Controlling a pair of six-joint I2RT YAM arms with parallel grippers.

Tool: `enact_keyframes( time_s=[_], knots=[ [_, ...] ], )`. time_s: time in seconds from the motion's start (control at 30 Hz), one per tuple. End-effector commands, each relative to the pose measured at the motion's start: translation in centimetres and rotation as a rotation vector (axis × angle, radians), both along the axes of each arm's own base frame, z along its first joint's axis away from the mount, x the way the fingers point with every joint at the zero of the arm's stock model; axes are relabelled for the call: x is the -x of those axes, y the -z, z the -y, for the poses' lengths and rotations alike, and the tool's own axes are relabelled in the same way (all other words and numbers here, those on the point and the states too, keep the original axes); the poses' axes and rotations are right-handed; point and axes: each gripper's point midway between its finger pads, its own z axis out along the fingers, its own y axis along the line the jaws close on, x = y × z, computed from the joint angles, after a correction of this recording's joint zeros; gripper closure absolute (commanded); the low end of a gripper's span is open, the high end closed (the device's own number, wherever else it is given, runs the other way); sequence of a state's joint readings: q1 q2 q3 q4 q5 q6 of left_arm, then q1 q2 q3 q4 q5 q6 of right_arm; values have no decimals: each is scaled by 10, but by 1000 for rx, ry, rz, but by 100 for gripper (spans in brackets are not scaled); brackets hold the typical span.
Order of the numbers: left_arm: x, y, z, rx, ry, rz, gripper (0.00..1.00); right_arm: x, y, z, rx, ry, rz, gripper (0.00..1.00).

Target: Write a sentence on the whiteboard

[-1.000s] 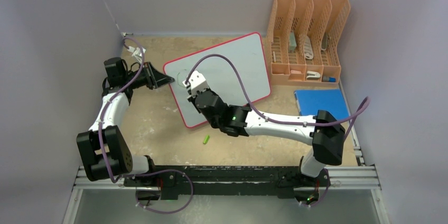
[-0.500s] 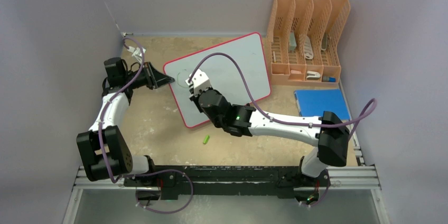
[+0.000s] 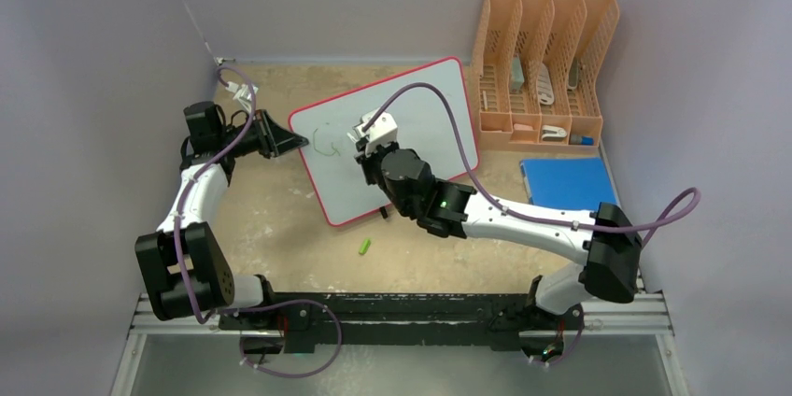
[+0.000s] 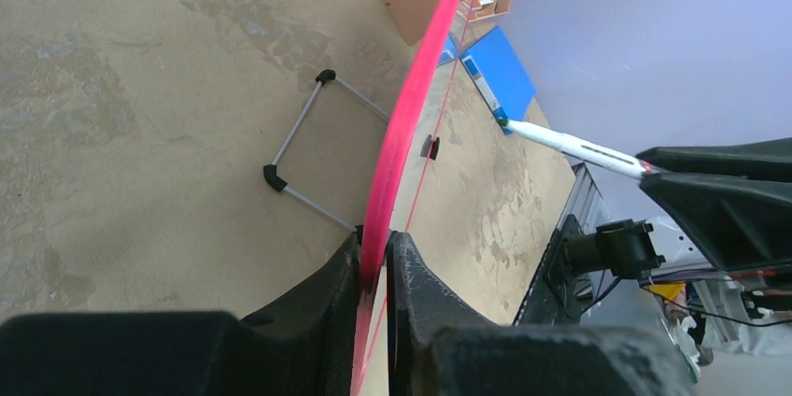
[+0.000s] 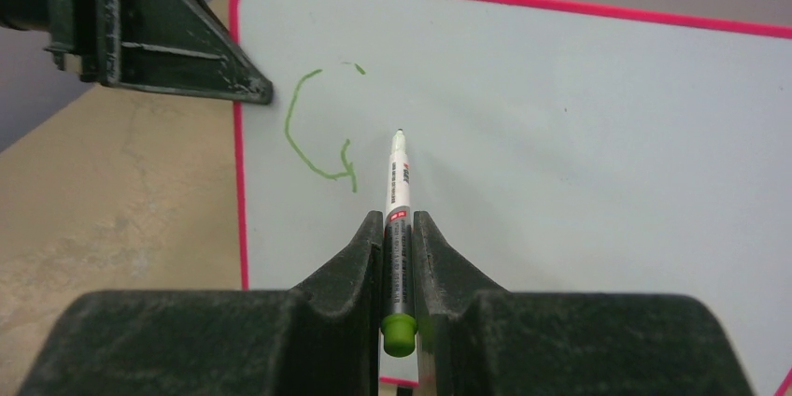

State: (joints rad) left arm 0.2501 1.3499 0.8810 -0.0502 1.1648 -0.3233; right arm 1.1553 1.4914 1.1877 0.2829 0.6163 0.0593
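The whiteboard stands tilted on its black clip feet, red-rimmed, in the middle of the table. My left gripper is shut on its left rim; the left wrist view shows the red rim pinched between the fingers. My right gripper is shut on a white marker with a green end, its tip pointing at the board. Of the sentence, only one curved green stroke like a "G" shows, left of the tip. I cannot tell whether the tip touches the board.
A green marker cap lies on the table in front of the board. An orange mesh organiser stands at the back right, with a flat blue rectangle in front of it. Grey walls close in the sides.
My right gripper has moved right with the marker, away from the board's left edge, uncovering the green stroke. The left gripper and the board have stayed put.
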Motion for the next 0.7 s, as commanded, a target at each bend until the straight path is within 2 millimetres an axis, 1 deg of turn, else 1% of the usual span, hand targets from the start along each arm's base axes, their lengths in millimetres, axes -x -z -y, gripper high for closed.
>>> enact_keyframes(
  time_s=[0.0, 0.1, 0.27, 0.67],
  knots=[
    [-4, 8, 1, -41, -13, -11, 100, -6, -19, 2, -77, -6, 40, 100],
    [-4, 8, 1, -44, -13, -8, 100, -5, -19, 1, -88, -18, 42, 100],
    [-4, 9, 1, -44, -12, -10, 100, -5, -13, 1, -89, -27, 29, 100],
    [-4, 7, 2, -51, -17, -3, 100, -3, -12, -2, -96, -44, 22, 100]
  ],
)
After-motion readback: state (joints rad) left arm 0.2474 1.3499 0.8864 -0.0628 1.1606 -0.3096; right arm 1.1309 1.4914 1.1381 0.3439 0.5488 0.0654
